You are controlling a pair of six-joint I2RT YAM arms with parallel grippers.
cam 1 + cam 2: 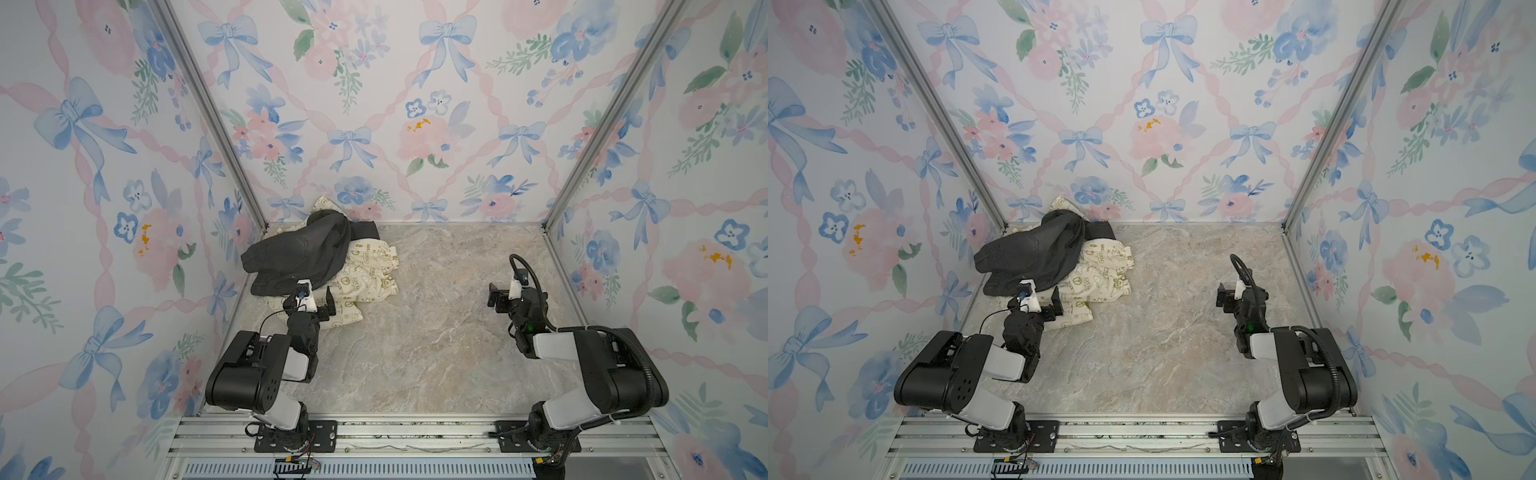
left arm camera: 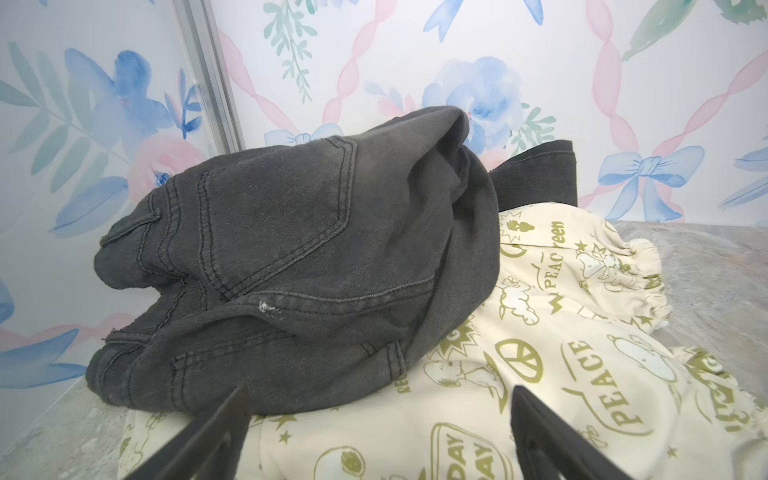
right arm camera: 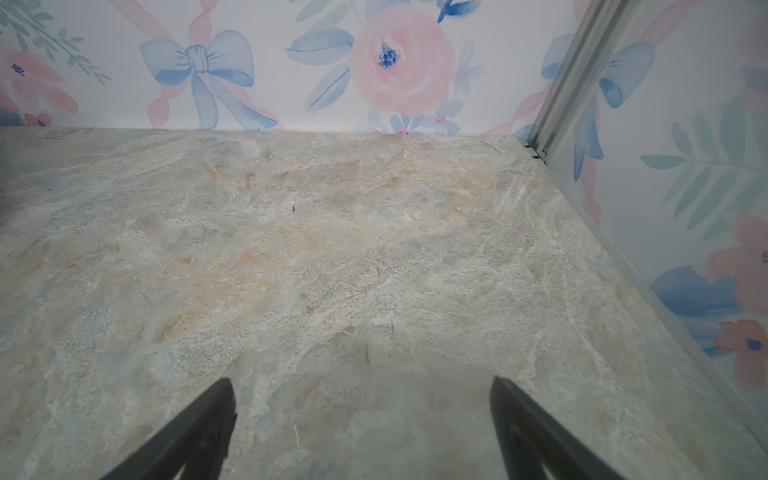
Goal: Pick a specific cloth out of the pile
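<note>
Hovering at the near edge of the pile [image 1: 320, 266], the left arm [image 1: 253, 374] is holding its jaws spread wide and empty just above the cream cloth with olive-green prints [image 2: 540, 374], facing the dark grey denim garment [image 2: 291, 249] that is lying draped over it. The right arm [image 1: 602, 365] is idling well apart over bare bench [image 3: 374, 249], its jaws also gaping fully and gripping nothing. The lavender cloth is not showing in any view; I am guessing it is lying buried under the heap in the far left corner, perhaps near the black piece [image 1: 365, 230] peeking out at the back. Closing now would be risking a pinch on the cream print or the denim instead. Digging blindly could be dragging the whole heap forward, since the heavy denim is pressing on everything beneath. Thin fabric may also be coming up bunched with a neighbour, and the wall close behind is leaving little room for reaching.
</note>
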